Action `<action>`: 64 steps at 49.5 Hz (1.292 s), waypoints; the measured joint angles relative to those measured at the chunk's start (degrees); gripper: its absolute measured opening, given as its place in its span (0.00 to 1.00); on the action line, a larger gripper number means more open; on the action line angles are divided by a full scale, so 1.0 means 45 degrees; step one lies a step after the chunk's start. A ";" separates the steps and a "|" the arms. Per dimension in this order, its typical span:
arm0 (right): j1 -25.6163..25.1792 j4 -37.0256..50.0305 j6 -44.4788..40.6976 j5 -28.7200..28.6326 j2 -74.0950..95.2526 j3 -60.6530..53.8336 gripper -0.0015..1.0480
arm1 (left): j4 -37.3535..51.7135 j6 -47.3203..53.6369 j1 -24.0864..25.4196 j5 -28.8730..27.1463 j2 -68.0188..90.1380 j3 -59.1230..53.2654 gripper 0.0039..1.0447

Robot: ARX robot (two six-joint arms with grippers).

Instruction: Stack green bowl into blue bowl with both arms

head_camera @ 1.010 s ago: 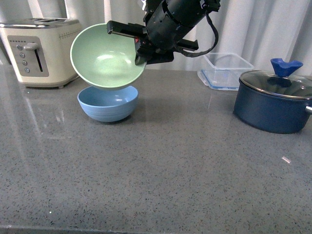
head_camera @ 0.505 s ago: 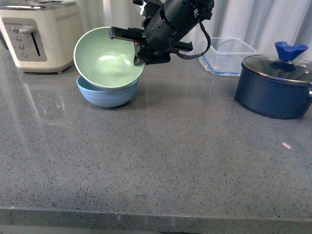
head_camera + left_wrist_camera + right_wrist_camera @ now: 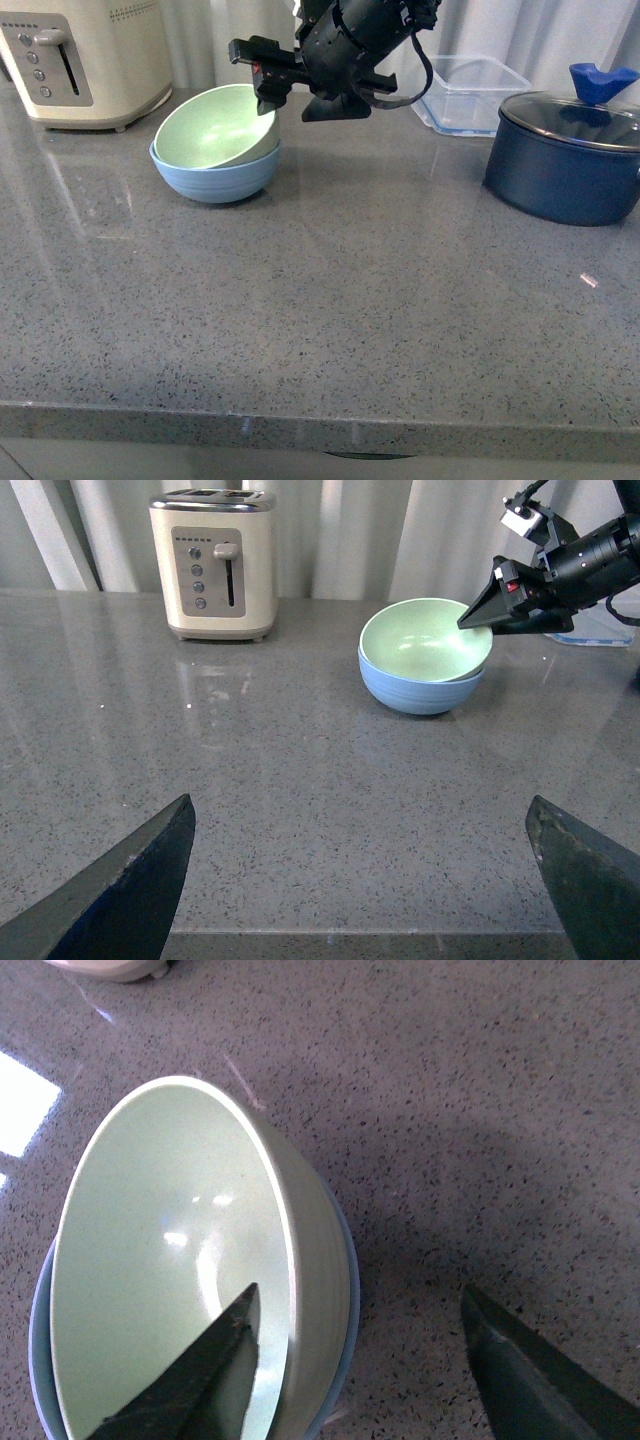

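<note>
Bowls are sitting nested at the far left of a grey speckled countertop (image 3: 350, 300): the green bowl (image 3: 210, 128) is resting inside the blue bowl (image 3: 215, 178), tilted rather than level, with its right side riding higher above the blue rim. The right gripper (image 3: 358, 1295) is hovering over that raised right edge with its jaws spread wide. In the right wrist view one finger is hanging above the green bowl's hollow and the other is hanging over bare counter to the bowls' right, neither pressing on the rim. The black right arm (image 3: 365, 30) is reaching in from the far side, above the bowls.

The left gripper (image 3: 358, 802) is waiting well to the near side of the bowls, its two fingers splayed far apart and gripping nothing. A cream toaster (image 3: 85, 55) is standing just left of and beyond the bowls. A dark navy lidded pot (image 3: 565, 165) is sitting at the far right, and a clear square container (image 3: 475, 90) is lying behind it, between pot and arm. Pale curtains (image 3: 340, 530) are hanging behind the counter.
</note>
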 joint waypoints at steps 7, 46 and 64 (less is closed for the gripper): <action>0.0000 0.0831 0.0136 0.0049 -0.1073 -0.1880 0.82 | 0.0000 0.0000 0.0000 0.0005 0.0000 0.0000 0.94; -0.5693 0.3920 -0.0447 0.1540 -1.4367 -1.6859 0.90 | 0.0000 0.0000 0.0000 0.0000 0.0000 0.0000 0.94; -0.6674 0.7412 -0.1477 0.2157 -1.8073 -2.1430 0.80 | 0.0000 0.0000 0.0000 0.0000 -0.0005 0.0000 0.94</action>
